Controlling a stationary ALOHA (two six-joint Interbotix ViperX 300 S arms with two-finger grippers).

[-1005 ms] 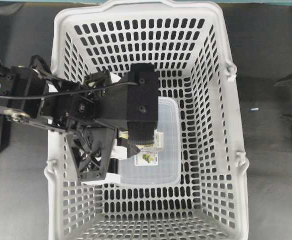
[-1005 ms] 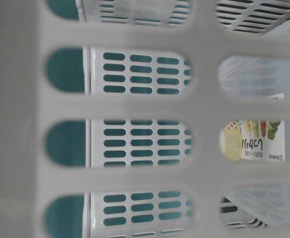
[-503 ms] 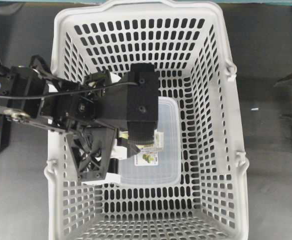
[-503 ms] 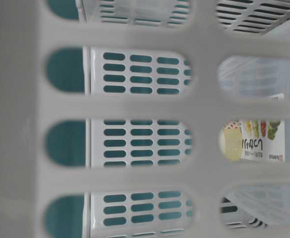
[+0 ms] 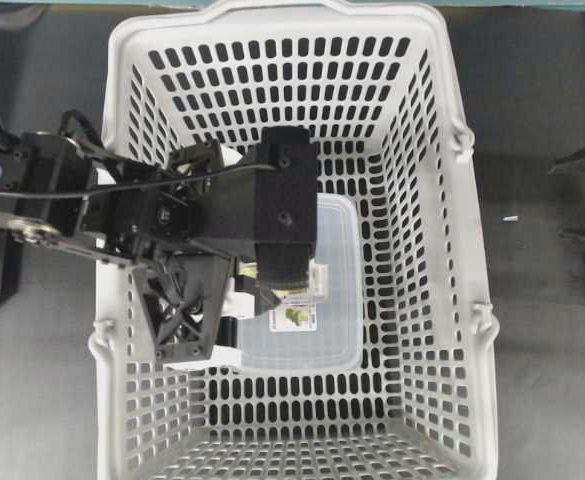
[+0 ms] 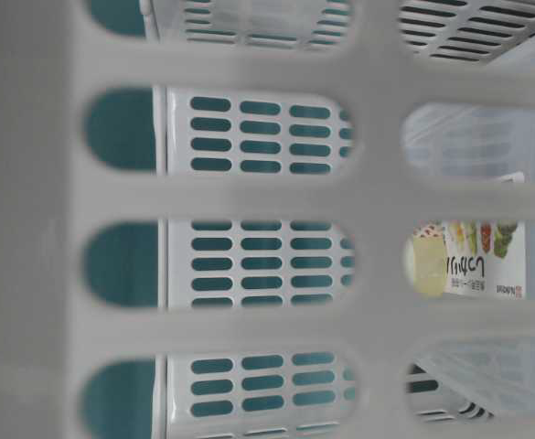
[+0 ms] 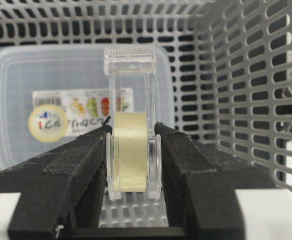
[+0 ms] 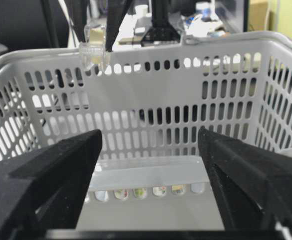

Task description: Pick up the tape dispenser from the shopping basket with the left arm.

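The tape dispenser [image 7: 133,150] is small and clear, with a pale yellowish tape roll inside. My left gripper [image 7: 133,145] is shut on it, black fingers [image 7: 81,170] pressing both sides of the roll. It hangs inside the light-grey shopping basket [image 5: 452,130], above the floor. In the right wrist view the dispenser [image 8: 93,50] sits at rim height over the far wall. From overhead, the left wrist hides most of it; a clear bit [image 5: 315,277] shows. My right gripper [image 8: 150,150] is open and empty outside the basket wall [image 8: 150,90].
A translucent rectangular lidded box [image 5: 337,335] with a white label and yellow circle lies on the basket floor below the dispenser; it also shows in the left wrist view [image 7: 36,85]. The slotted basket wall [image 7: 245,75] stands close on the right of the left gripper.
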